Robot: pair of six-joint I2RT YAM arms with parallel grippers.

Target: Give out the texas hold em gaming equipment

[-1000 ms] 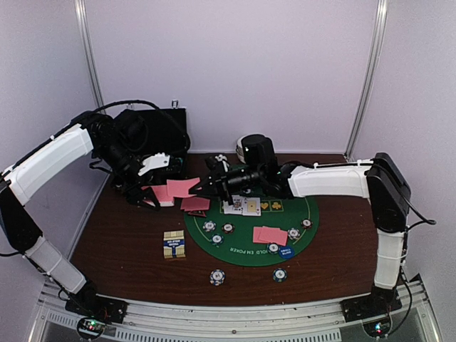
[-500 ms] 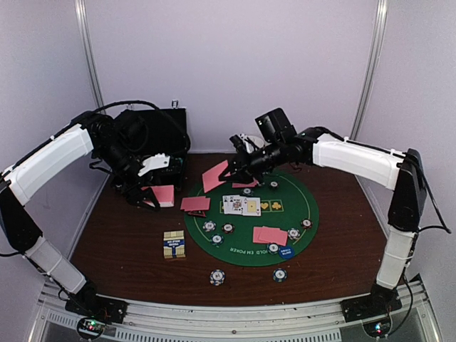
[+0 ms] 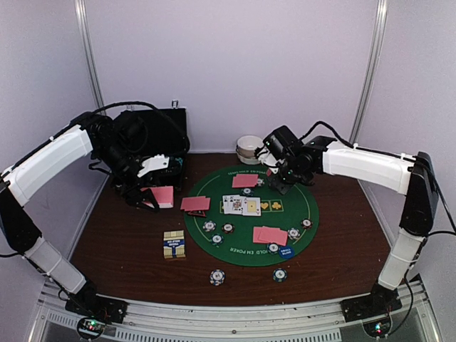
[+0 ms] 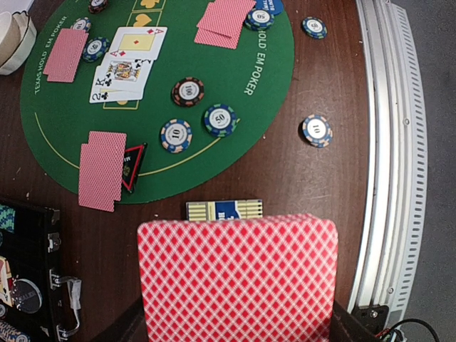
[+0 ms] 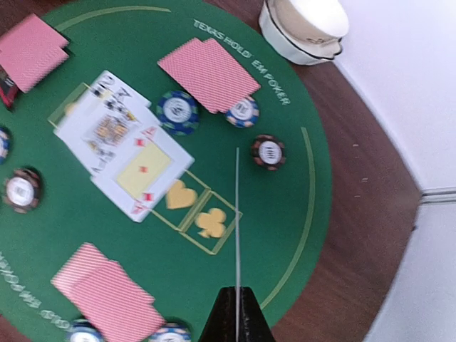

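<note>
My left gripper [image 3: 151, 197] is shut on a stack of pink-backed playing cards [image 4: 237, 278], held above the table's left side. My right gripper [image 3: 279, 177] hangs over the back right of the green mat [image 3: 249, 217]. It is shut on a single card seen edge-on [image 5: 237, 228]. Two pink-backed cards [image 5: 209, 73] lie at the mat's far edge, with striped chips [image 5: 177, 110] beside them. Face-up cards [image 4: 128, 64] lie in the mat's centre. More pink pairs [image 3: 195, 204] [image 3: 270, 235] lie left and front. A red triangular marker [image 4: 130, 164] touches the left pair.
A blue and yellow card box [image 3: 174, 244] lies left of the mat. Two chips [image 3: 216, 276] [image 3: 280, 274] sit on bare wood at the front. The black case [image 3: 153, 132] stands open at the back left, white bowls [image 3: 249, 148] at the back centre.
My right gripper swung from the left gripper's stack across to the mat's back right. Pink cards now lie at the mat's far edge. The left arm has not moved.
</note>
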